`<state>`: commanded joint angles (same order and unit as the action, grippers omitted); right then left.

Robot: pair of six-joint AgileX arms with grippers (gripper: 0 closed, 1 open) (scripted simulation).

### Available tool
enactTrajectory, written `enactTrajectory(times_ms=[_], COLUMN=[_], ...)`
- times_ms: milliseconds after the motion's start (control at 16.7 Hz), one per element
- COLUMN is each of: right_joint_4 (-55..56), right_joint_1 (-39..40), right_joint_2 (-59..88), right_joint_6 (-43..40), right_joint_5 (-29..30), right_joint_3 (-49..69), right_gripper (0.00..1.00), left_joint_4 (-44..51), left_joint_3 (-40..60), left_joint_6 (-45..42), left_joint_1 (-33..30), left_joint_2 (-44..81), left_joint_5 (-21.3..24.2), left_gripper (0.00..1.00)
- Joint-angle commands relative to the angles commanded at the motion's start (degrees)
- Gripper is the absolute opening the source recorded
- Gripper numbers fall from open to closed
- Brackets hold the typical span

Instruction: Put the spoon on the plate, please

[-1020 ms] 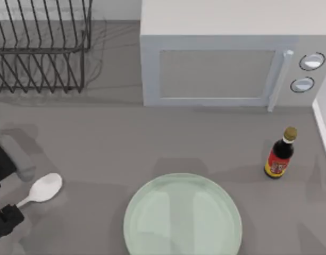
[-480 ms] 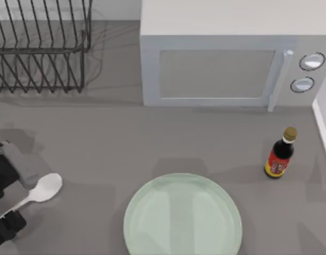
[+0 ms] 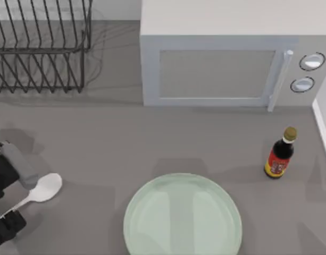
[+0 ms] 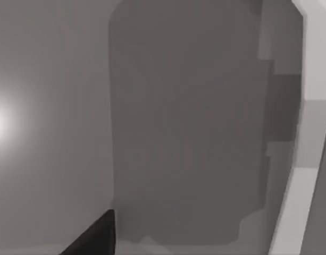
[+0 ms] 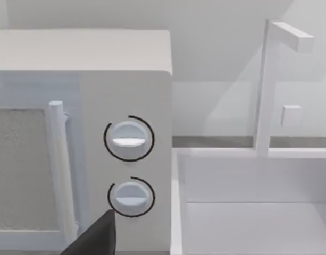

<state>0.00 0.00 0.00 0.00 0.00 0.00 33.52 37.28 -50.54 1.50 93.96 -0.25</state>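
Lying bare, plate (image 3: 183, 215), spoon (image 3: 37, 192) on table left of it, left claw (image 3: 4, 222) at handle, grip unclear

A rendered kitchen is indicated. A microwave (image 3: 221, 66) and a wire dish rack (image 3: 40, 45) are set along the back of the grey bench (image 3: 125, 143). A sauce bottle (image 3: 280, 153) and a sink with tap (image 5: 274, 85) are also observed.

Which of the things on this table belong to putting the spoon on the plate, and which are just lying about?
For the job: spoon, plate, left gripper at the spoon's handle.
Lying about: sauce bottle, microwave, dish rack.
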Motion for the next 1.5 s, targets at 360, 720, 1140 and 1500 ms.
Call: enactTrajectory(times_ms=[360, 720, 1140, 1500], right_joint_4=[0.0, 0.0, 0.0, 0.0], right_joint_1=[0.0, 0.0, 0.0, 0.0], right_joint_2=[0.0, 0.0, 0.0, 0.0], right_joint_6=[0.0, 0.0, 0.0, 0.0], right_joint_5=[0.0, 0.0, 0.0, 0.0], right_joint_3=[0.0, 0.0, 0.0, 0.0], right_gripper=[1.0, 1.0, 1.0, 1.0], left_joint_4=[0.0, 0.0, 12.04, 29.43], left_joint_3=[0.0, 0.0, 7.04, 16.87], left_joint_6=[0.0, 0.0, 0.42, 0.79], left_joint_1=[0.0, 0.0, 0.03, -0.16], left_joint_2=[0.0, 0.0, -6.14, -12.61], left_joint_5=[0.0, 0.0, 1.18, 1.19], left_gripper=[0.0, 0.0, 0.0, 0.0])
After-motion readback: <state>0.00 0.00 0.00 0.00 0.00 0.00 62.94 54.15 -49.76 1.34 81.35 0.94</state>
